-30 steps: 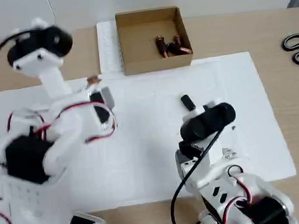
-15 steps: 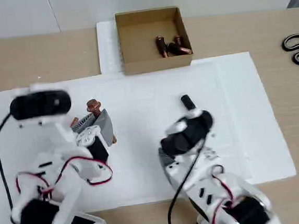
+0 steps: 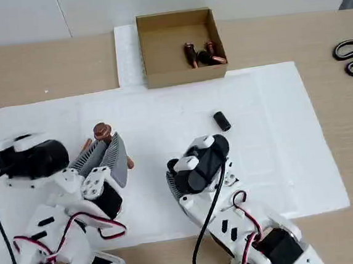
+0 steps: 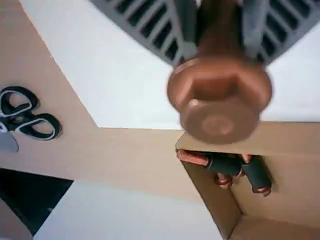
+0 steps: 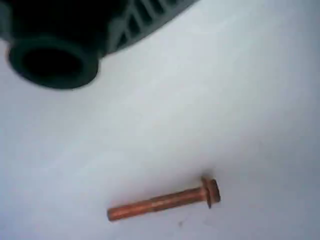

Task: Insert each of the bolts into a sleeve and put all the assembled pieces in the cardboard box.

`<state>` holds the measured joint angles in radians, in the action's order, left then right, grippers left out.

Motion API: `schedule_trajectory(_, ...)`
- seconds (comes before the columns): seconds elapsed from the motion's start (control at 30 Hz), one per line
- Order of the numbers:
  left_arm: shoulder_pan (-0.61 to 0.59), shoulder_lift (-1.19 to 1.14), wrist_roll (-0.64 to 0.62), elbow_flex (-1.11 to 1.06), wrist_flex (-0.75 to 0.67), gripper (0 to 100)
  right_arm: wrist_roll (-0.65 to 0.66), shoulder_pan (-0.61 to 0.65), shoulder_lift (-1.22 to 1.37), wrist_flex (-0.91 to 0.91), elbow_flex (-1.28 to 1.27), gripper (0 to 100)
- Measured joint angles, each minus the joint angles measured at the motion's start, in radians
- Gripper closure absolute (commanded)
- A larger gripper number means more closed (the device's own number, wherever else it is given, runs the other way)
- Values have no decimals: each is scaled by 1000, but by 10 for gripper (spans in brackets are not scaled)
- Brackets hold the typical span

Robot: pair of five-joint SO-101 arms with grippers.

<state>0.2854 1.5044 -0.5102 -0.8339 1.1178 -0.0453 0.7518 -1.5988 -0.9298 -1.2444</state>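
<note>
Here the left gripper point(image 3: 102, 152), with ribbed grey jaws, pinches a copper bolt point(image 4: 218, 100) by its shank, the hexagonal flanged head free. The right gripper point(image 5: 70, 30) clasps a hollow black sleeve point(image 5: 52, 62) above the white sheet point(image 5: 240, 90), where a second bolt point(image 5: 162, 201) lies flat.

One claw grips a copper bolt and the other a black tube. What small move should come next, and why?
Probably bring the left gripper across so its bolt lines up with the open end of the sleeve in the right gripper. The bolt is clamped, the sleeve's mouth is empty, and the two are apart.
</note>
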Motion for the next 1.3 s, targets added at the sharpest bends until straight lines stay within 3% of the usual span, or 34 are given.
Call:
schedule_trajectory(0.27,118,17,-14,-35,-74,995,0,106,-3,112,-57,995)
schedule_trajectory(1.13,129,21,-38,-152,-121,995,44,112,-2,164,-51,995)
schedule_trajectory(1.3,175,21,-60,-175,-126,995,51,112,-2,201,-49,995)
